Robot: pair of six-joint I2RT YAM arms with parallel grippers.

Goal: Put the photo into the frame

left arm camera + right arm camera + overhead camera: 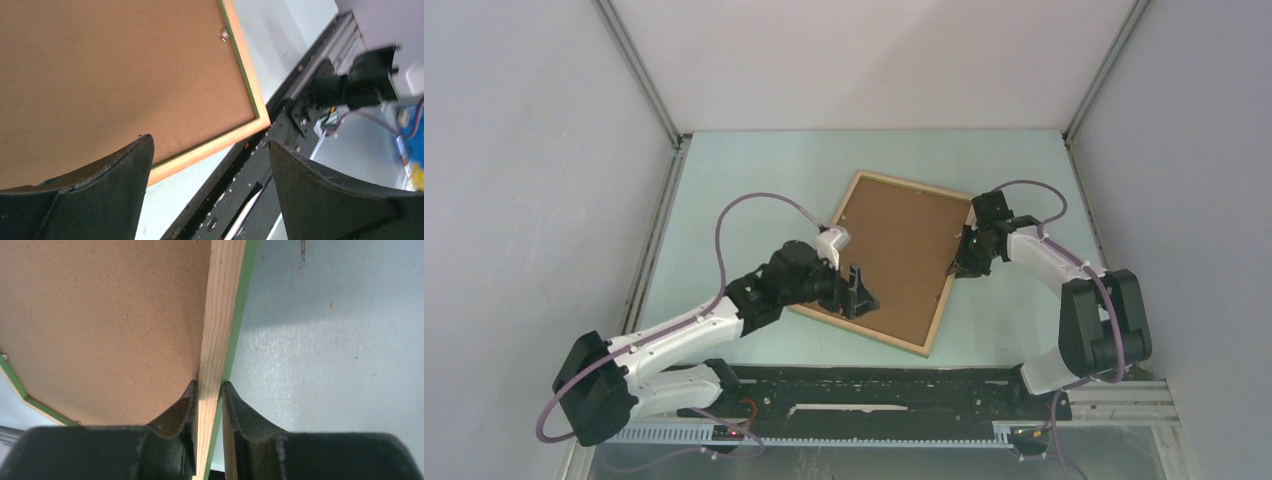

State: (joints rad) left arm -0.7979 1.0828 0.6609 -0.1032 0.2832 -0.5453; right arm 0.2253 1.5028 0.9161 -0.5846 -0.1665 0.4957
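Note:
The frame (935, 320) lies tilted on the table with its light wood face up. The photo (894, 250) sits inside it, brown board back up, its picture side hidden. My left gripper (861, 293) is open and empty over the frame's near left part. In the left wrist view its jaws (210, 141) stand wide apart above the frame's corner (245, 75) and the board (115, 75). My right gripper (959, 268) is shut on the frame's right rail. The right wrist view shows the gripper (209, 385) clamping the wood rail (222, 305), beside the board (100, 315).
A black mounting rail (874, 385) runs along the table's near edge, close to the frame's near corner. Grey walls enclose the pale green table (754, 180) on three sides. A small metal tab (224, 34) sits at the frame's inner edge.

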